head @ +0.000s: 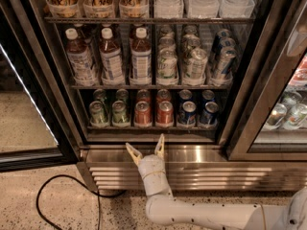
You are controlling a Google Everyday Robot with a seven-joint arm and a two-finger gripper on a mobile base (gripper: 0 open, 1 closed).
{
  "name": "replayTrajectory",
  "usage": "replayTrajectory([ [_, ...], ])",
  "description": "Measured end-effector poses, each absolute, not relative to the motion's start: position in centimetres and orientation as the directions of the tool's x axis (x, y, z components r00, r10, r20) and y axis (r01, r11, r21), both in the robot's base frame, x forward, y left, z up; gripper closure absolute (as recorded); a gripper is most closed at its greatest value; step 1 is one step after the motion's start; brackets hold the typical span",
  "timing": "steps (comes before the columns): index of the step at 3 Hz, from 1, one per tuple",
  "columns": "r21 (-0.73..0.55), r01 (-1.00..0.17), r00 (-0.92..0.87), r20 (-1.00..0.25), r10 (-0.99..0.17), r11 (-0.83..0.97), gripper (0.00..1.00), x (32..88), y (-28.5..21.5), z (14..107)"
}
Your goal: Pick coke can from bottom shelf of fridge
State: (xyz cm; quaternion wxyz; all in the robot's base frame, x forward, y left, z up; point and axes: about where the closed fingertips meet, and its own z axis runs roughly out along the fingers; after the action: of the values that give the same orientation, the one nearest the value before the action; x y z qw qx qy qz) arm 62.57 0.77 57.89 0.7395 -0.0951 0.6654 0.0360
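On the bottom shelf of the fridge, green cans stand at the left, red ones in the middle and blue cans at the right. The coke can, the left of the two front red cans, stands upright above and beyond the gripper, which hovers before the steel louvred base, clear of the can. Its jaws are spread wide, hold nothing and point up toward the shelf edge.

Four green cans, four coke cans and four blue cans are seen. One gripper, spread wide, is below them.
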Motion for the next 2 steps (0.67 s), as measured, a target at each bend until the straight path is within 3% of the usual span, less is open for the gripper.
replayTrajectory([
  [2,-0.147,-0.100,0.158,-0.979,-0.130,0.984,0.24,64.45,0.62,59.65],
])
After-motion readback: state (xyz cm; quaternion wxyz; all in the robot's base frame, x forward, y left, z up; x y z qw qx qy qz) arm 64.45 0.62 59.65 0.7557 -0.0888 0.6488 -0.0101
